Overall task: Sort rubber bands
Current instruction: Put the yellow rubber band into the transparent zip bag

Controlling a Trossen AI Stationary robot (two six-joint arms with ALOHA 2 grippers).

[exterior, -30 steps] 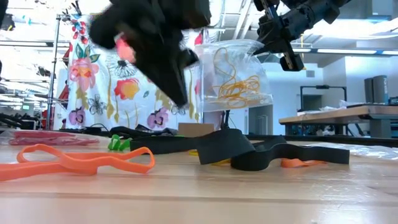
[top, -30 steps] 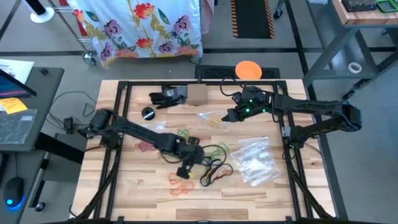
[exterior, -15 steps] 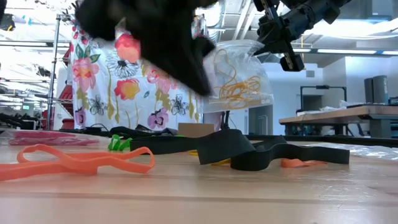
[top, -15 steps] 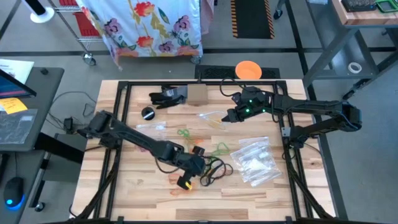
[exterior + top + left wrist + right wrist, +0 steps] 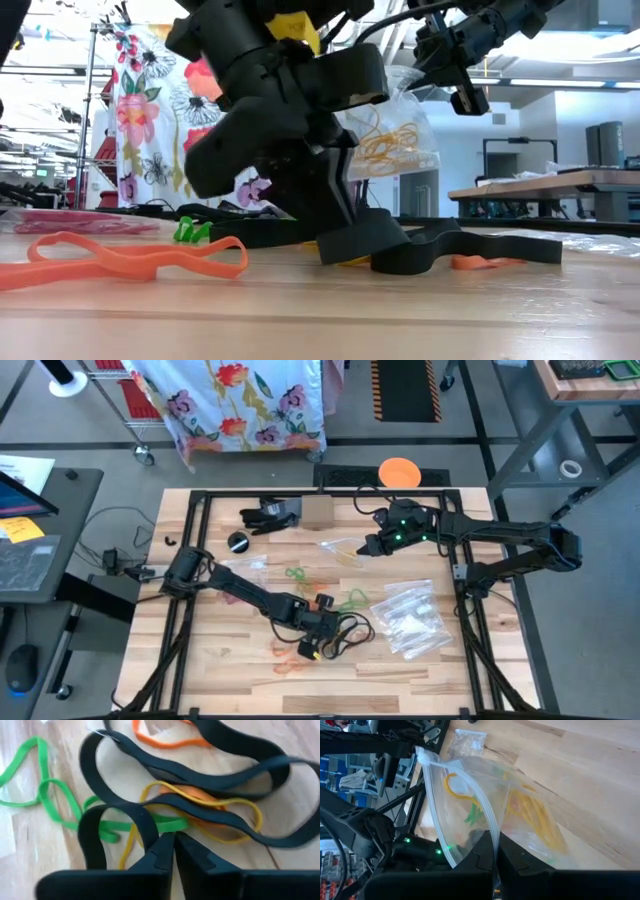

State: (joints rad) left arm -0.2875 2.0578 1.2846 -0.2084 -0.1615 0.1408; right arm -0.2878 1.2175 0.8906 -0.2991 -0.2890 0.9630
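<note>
Left wrist view: left gripper (image 5: pixel 174 840), jaws nearly pressed together, tips at the end of the green band (image 5: pixel 200 805) beside black bands (image 5: pixel 210 780). Right gripper (image 5: pixel 495 851) pinches a bag (image 5: pixel 485 805).

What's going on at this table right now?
Two robot arms are sorting rubber bands. The right end effector is shut on a clear bag with yellow bands inside, held up off the table. The left end effector is down at the tangle of black bands, tips nearly together, nothing clearly gripped.
</note>
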